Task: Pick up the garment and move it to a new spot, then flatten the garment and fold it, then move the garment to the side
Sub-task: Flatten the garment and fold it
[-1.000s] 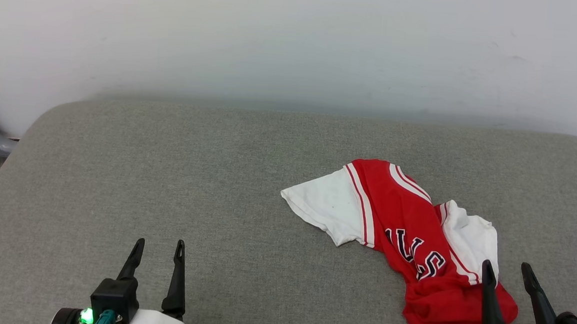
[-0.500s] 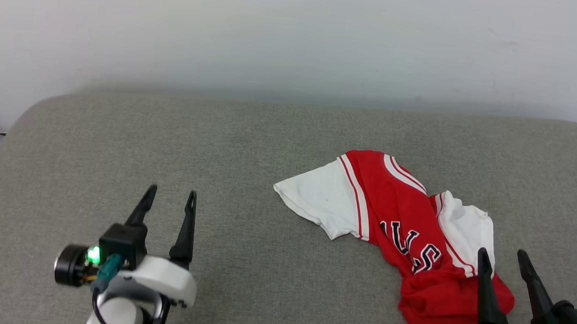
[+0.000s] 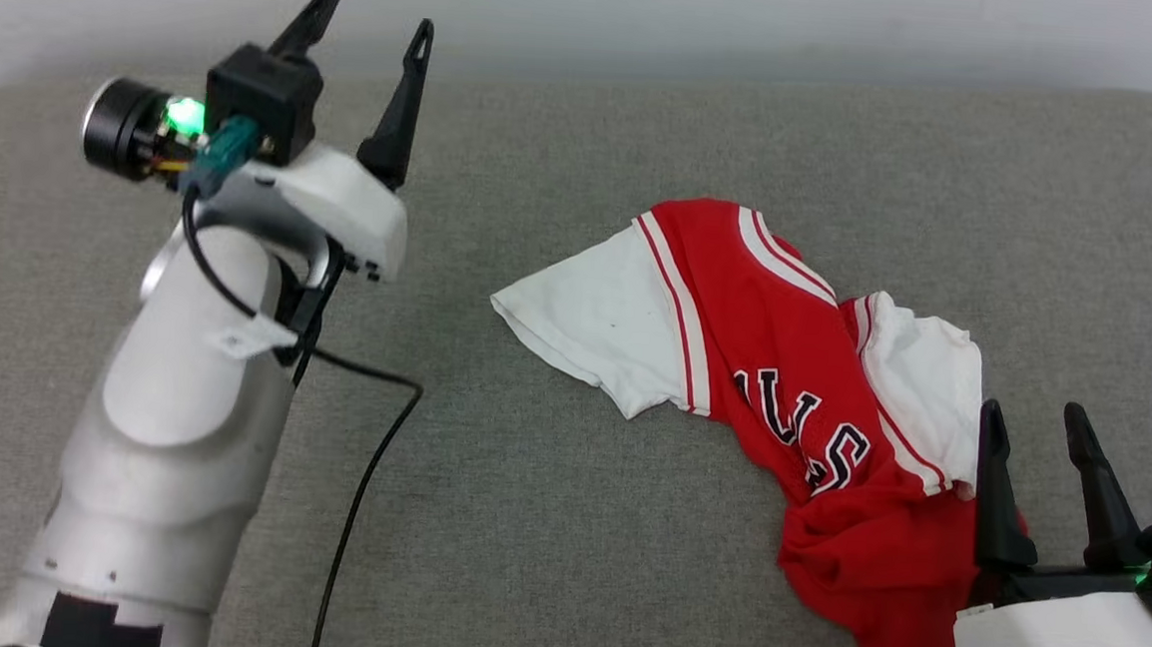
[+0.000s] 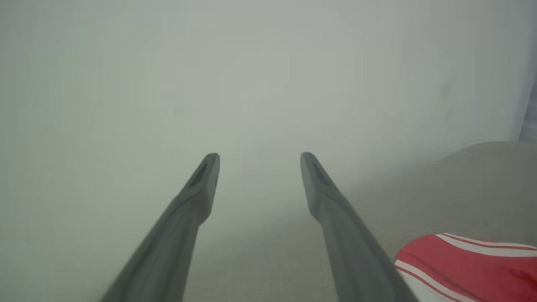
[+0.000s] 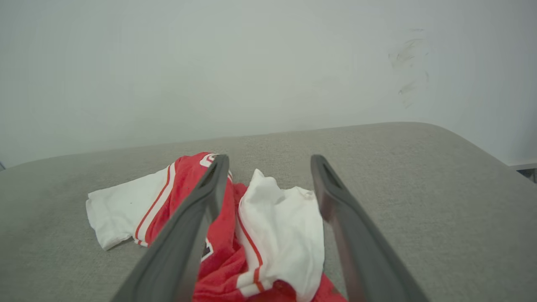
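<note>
1. On the grey pad, right of centre, the shirt lies crumpled, awaiting our pickup.
2. Our right claw, spread, hangs by its near end, probably to pinch.
3. Our left claw, spread, is well apart.

Both arms are out in front, and both grippers are spread wide and empty.

The left arm reaches far forward on the left of the head view. Its pale forearm rises from the bottom edge to a white wrist. There a round black camera shows a green light, and a black cable hangs loose beside the arm. The left gripper points up and away, its two dark fingers splayed in a V with nothing between them. The right gripper sits low at the lower right on a white wrist block. Its fingers also stand well apart, point forward and hold nothing.
</note>
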`<state>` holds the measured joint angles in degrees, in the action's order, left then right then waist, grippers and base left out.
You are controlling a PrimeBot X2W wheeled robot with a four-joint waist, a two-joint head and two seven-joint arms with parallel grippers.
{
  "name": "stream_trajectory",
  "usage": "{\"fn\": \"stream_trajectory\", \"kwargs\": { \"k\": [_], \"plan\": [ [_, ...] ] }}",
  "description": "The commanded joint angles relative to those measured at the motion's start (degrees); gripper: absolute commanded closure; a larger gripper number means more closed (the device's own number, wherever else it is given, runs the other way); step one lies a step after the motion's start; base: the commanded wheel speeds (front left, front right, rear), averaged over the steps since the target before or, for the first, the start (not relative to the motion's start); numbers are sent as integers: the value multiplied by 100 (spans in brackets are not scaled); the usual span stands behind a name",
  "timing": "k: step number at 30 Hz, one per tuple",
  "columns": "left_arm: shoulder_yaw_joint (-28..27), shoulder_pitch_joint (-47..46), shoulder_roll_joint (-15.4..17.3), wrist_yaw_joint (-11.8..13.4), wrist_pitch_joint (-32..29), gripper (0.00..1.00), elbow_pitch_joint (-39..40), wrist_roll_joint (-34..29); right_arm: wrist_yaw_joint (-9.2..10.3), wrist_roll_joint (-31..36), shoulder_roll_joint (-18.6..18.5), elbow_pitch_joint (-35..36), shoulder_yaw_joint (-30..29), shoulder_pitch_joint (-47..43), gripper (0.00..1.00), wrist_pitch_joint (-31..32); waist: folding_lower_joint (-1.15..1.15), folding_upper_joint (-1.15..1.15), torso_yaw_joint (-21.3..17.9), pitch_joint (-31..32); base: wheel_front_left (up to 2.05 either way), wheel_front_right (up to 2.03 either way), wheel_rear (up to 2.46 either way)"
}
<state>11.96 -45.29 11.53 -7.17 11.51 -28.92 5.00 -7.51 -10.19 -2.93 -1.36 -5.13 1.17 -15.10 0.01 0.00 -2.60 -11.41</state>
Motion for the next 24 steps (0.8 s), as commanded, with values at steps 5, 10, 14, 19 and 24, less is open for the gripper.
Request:
{"fn": "stream_trajectory", "kwargs": {
  "k": [5,10,14,19,24],
  "plan": [
    [1022,-973,252,-18,-1063,0,-529,638,4,-28,9,37,31,230,0,-10,-1,0,-139,-353,0,0,0],
    [1962,-1498,501,-19,-2344,0,-721,1679,4,-31,10,57,17,337,0,-10,-1,0,-194,-501,0,0,0],
    [2826,-1819,855,-20,-3700,0,-582,2934,4,-55,9,67,18,425,0,-10,-1,0,-273,-640,0,0,0],
    [3567,-2023,1302,-22,-4985,0,-307,4097,4,-102,10,87,42,545,0,-10,-1,0,-360,-825,0,0,0],
    [4068,-2101,1515,-22,-5577,0,-205,4755,4,-150,10,101,91,689,0,-10,-1,0,-445,-1051,0,0,0]
  ]
}}
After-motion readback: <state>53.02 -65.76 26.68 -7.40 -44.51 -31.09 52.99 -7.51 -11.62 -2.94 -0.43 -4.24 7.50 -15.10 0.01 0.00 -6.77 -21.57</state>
